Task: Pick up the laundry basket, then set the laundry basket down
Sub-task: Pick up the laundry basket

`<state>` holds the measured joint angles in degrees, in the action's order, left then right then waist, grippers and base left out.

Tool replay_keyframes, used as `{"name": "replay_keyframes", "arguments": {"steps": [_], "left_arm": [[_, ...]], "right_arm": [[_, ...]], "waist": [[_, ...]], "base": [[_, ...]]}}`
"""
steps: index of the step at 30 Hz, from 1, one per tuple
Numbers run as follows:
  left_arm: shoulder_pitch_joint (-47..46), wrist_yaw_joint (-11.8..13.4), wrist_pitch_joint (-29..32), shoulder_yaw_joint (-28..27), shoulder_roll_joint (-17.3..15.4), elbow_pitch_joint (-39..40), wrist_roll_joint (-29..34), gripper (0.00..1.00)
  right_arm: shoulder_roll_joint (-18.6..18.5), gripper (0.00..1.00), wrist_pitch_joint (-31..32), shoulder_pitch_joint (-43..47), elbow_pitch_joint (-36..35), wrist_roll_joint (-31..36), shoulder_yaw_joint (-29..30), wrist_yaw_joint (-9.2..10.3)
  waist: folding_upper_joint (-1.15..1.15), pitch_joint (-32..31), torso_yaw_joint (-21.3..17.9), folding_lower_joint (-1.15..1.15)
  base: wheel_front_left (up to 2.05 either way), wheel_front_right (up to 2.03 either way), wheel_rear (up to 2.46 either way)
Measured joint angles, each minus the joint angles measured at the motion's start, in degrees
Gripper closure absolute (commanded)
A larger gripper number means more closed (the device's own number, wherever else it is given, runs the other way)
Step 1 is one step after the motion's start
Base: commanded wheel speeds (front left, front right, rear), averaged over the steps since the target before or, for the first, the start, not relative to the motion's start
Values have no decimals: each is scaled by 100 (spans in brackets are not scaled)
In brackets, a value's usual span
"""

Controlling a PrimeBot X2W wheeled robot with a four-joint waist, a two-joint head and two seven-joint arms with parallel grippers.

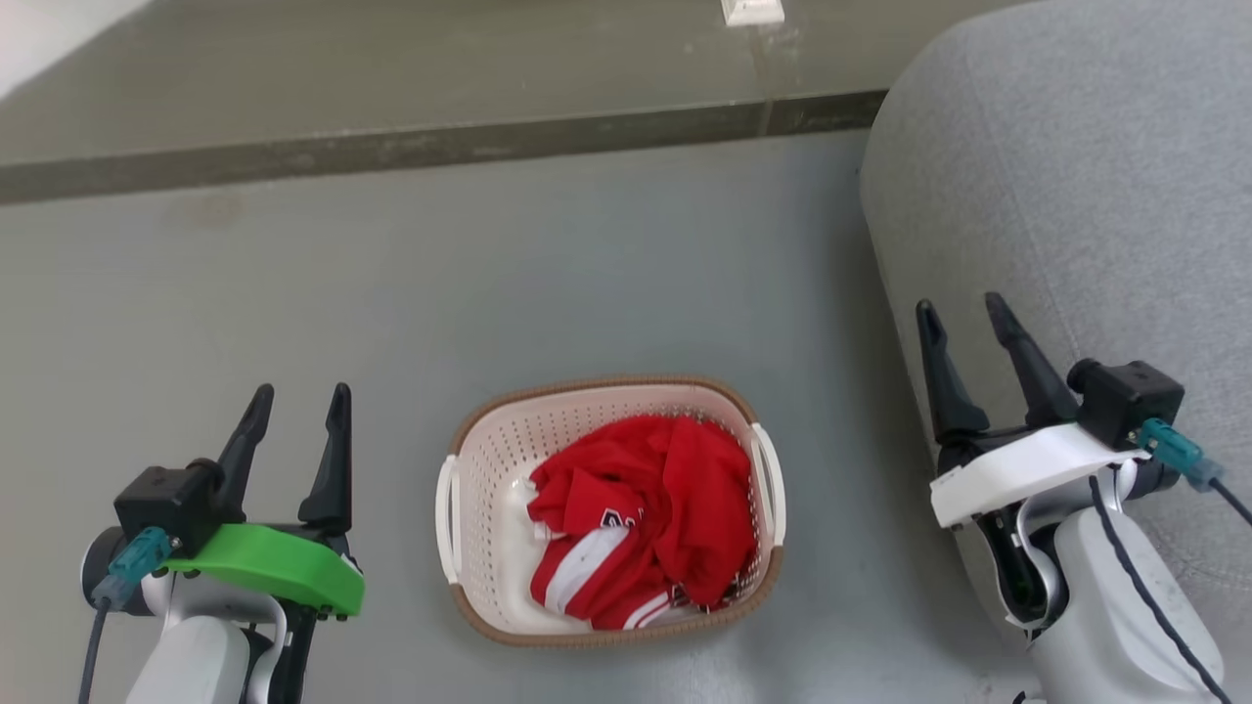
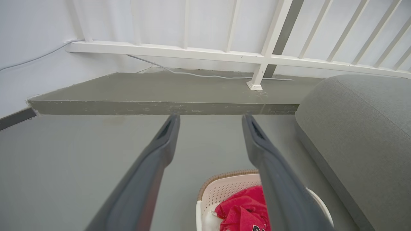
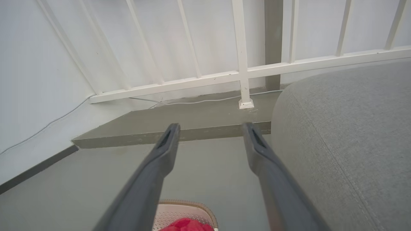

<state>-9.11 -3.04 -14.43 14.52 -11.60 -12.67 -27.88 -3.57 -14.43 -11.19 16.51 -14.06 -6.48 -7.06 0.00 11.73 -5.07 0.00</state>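
Plastic like this should feel light and fairly stiff, so we judge its white loop handles (image 1: 773, 484) the best hold, one per arm. The laundry basket (image 1: 499, 460) sits on the floor (image 1: 293, 293) between our left gripper (image 1: 301, 393) and right gripper (image 1: 961, 305), both with fingers spread, holding nothing. Inside lies a crumpled red garment (image 1: 646, 499).

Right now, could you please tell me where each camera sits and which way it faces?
Head view: on the head, looking down at the floor; the laundry basket between the open left gripper and right gripper.
Left wrist view: on the left wrist, facing along its fingers toward the step and white railing.
Right wrist view: on the right wrist, its fingers toward that railing, grey sofa alongside.
All three share the laundry basket and red clothing.
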Motion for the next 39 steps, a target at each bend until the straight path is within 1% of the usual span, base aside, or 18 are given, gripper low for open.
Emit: {"name": "replay_keyframes", "arguments": {"steps": [7,14,21,26,35,39], "left_arm": [[-62,-59,2,49,-9,-215,0,0],[-500,-200,99,223,-4,-470,-1,0],[-943,-268,310,378,13,-895,-18,0],[-1250,-307,435,457,68,-1178,-21,0],[-1852,-359,641,705,231,-1788,-216,0],[-2112,-402,725,828,370,-2016,-237,0]], "right_arm": [[-4,0,20,-66,364,-2,-127,0],[-4,0,37,-349,749,-60,-124,0],[-8,0,87,-723,1192,-76,-148,0],[-5,0,198,-985,1590,-191,-318,-1],[-7,0,324,-1470,2253,-315,-410,-1],[-7,0,428,-1674,2572,-315,-504,-1]], "waist": [[0,393,14,0],[0,857,49,0],[0,1346,115,0],[0,1696,168,0],[0,2309,268,0],[0,2558,318,0]], "base": [[0,0,0],[0,0,0],[0,0,0],[0,0,0],[0,0,0],[0,0,0]]}}
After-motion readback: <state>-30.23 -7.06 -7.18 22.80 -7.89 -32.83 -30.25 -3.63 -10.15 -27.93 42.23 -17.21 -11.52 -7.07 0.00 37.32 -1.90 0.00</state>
